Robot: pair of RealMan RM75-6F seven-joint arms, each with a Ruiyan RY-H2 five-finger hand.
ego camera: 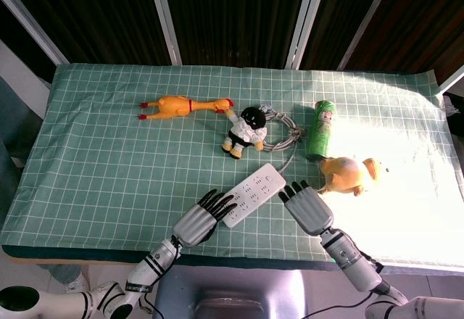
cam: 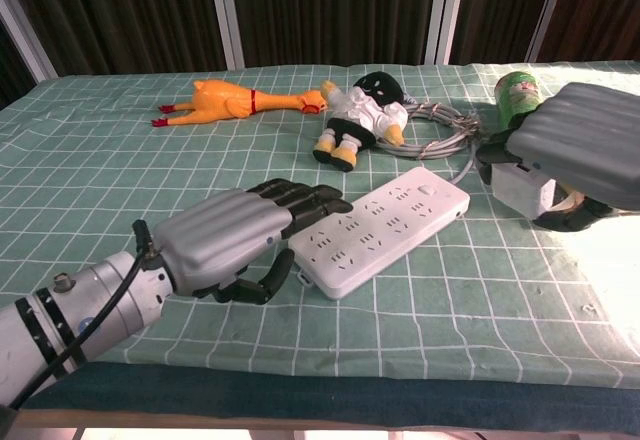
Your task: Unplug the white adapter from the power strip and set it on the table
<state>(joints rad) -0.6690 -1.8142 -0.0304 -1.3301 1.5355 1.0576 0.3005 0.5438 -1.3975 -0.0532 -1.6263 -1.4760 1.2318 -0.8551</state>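
Long white plastic power strip [cam: 379, 228] lies flat on the green checked tabletop [ego camera: 109, 167], long axis running diagonally, near-left to far-right. Left hand [cam: 225, 239] lifts away palm-down from its near end, fingers [cam: 300, 200] slightly curled, holding nothing. Right hand [cam: 585, 150] hovers to the right, gripping the white block adapter [cam: 522, 187], partly hidden beneath it, clear of the strip.

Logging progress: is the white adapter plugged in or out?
Out: the right hand holds the white adapter clear of the power strip.

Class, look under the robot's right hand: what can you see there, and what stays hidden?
Under the right hand, the white adapter shows, held above the table. Its plug side is covered.
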